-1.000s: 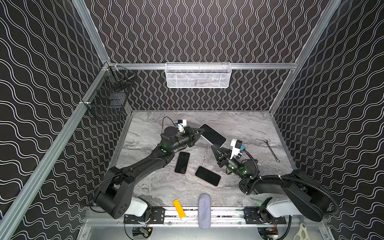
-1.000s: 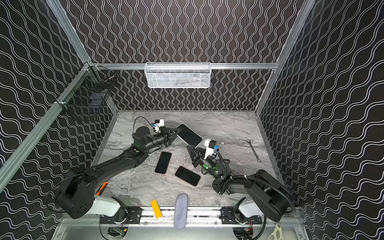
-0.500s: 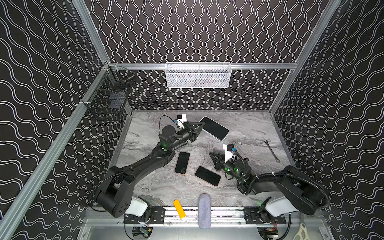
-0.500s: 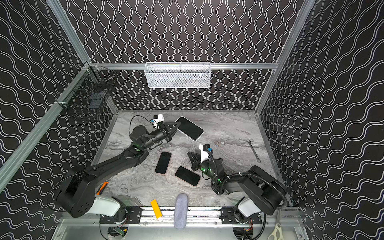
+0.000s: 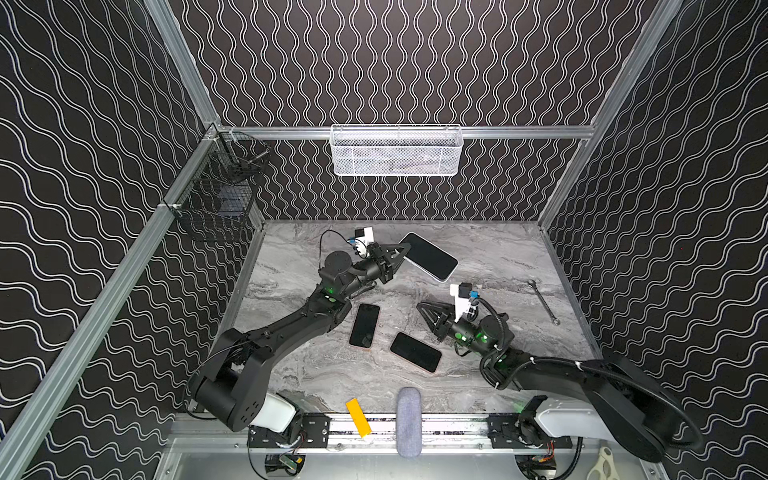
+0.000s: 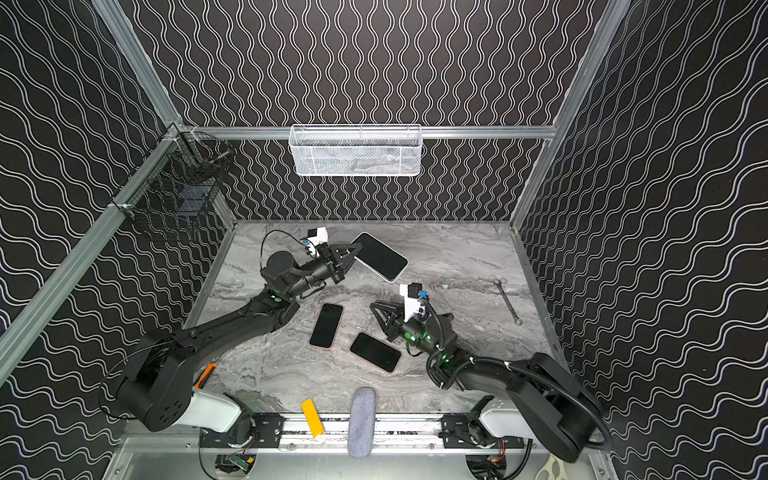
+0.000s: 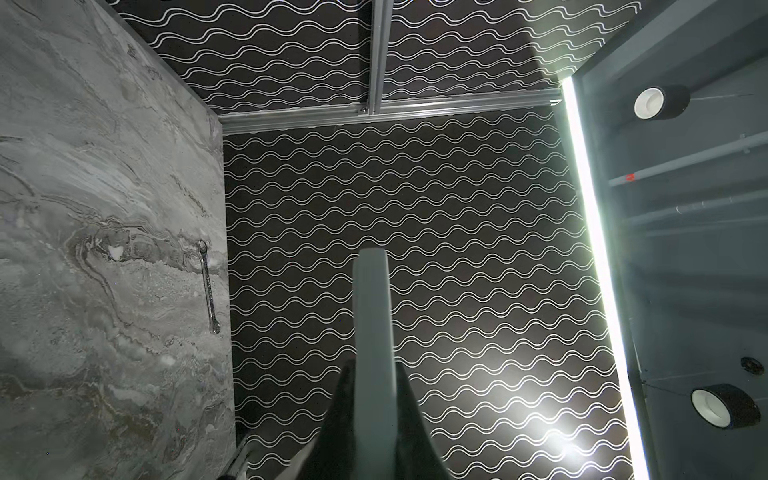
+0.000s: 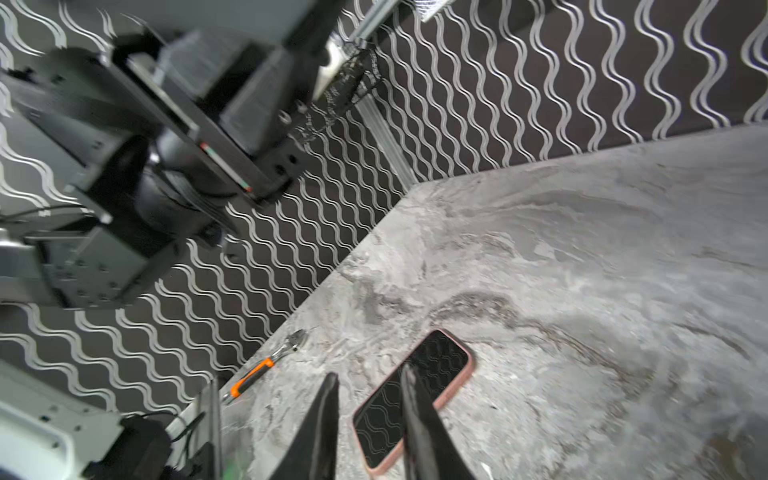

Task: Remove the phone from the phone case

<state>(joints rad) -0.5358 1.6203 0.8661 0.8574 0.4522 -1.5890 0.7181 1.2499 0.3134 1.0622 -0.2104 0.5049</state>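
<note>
The left gripper (image 5: 395, 259) holds the white-cased phone (image 5: 430, 255) up off the counter (image 5: 498, 249) at the far middle, its jaws clamped on one short end. The rest of the phone sticks out to the right, screen up and roughly level. The left wrist view shows it edge-on between the jaws as a thin pale slab (image 7: 372, 316). Holding it by the end like this seems meant to leave the case's long edges and free corners clear for the other arm. A pale rim rings the dark screen in both top views, so the phone looks to be seated in its case and the removal is not yet done. The right gripper (image 5: 428, 316) hovers well above the counter, nearer and to the right, well apart from the held phone. Its jaws are a little apart with nothing between them, as the right wrist view shows (image 8: 370, 399). That slight opening would suit pinching a case lip, though it must first rise and travel farther back to reach it. Two more phones lie flat, screens up, between the arms: a left phone (image 5: 365, 325) and a near phone (image 5: 415, 352). A pink-rimmed phone (image 8: 415, 395) appears past the right jaws, though which of the two it is I cannot tell. Both lie well below the right gripper, clear of it as it moves off. A spanner (image 5: 542, 301) lies by the right wall, out of the way
</note>
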